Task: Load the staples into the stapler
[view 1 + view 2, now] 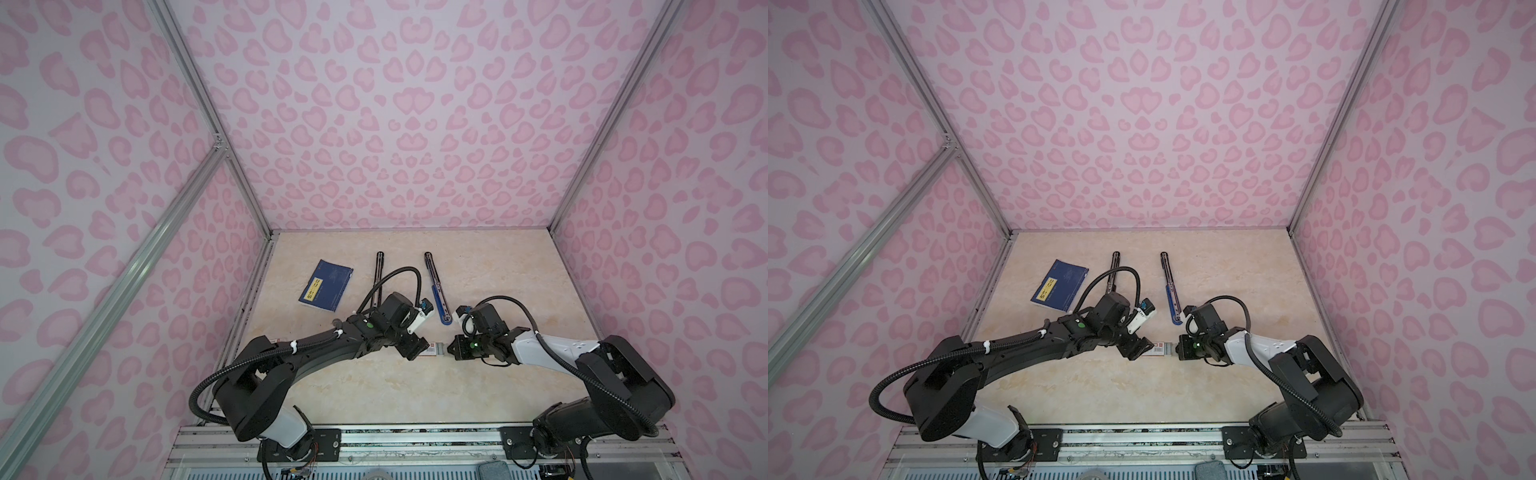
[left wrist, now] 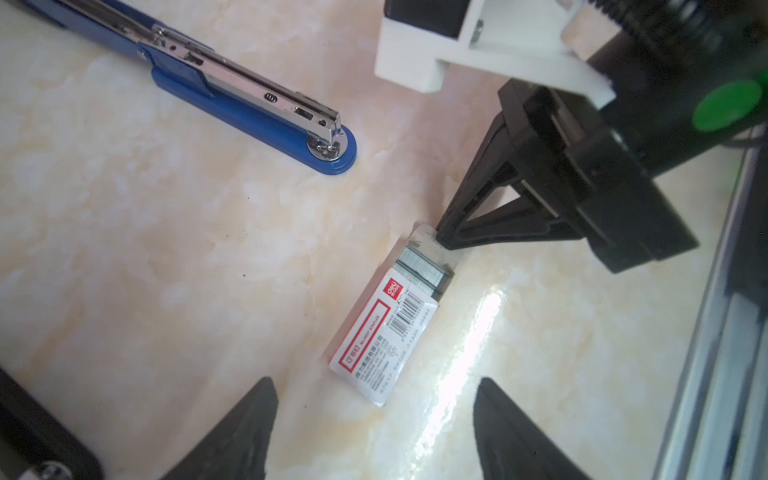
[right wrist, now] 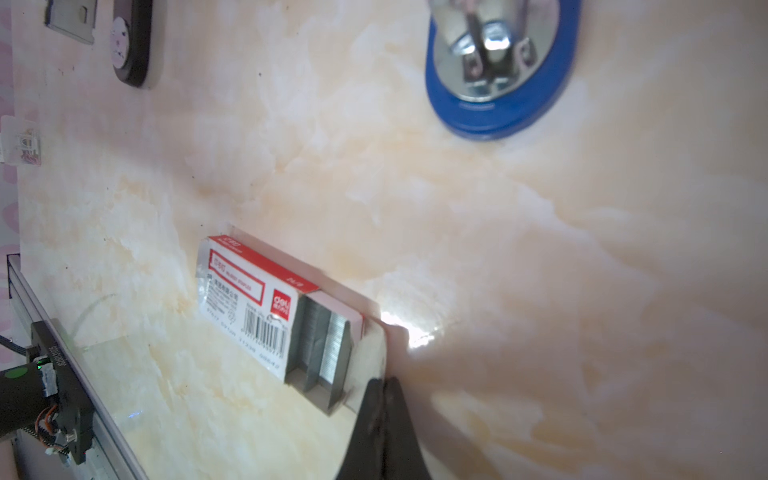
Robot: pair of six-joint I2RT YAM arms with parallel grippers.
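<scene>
Observer: Booklet (image 1: pixel 326 291), blue with a yellow label strip, lies flat at the left of the bench (image 1: pixel 415 399). Just right of it is a black stapler (image 1: pixel 379 272), laid out long and thin, its near end hidden under the left arm.

Recorder: Left claw (image 1: pixel 417 349)?

Observer: Released. In the left wrist view its fingers (image 2: pixel 249 428) stand wide apart. The staple box (image 2: pixel 382 345) lies below and beyond the tips, touching neither.

Recorder: Box position?

Observer: Flat on the bench, front centre, between the two claws in both top views. Red-and-white print and a barcode face up.

Recorder: Blue stapler (image 1: pixel 436 291)?

Observer: Behind the box and apart from it. Its silver channel lies along the blue base, with a round metal plate at the near end.

Recorder: Staples (image 2: pixel 422 270)?

Observer: Grey ribbed strips, side by side, showing at the box's open end, the end that faces the right claw (image 1: pixel 451 350). They are with the box on the bench, well apart from both staplers.

Recorder: State of the right claw?

Observer: Clenched, fingers pressed together. The tips meet a clear flap that sticks out just past the staples. Whether the flap is pinched between them, I cannot tell.
</scene>
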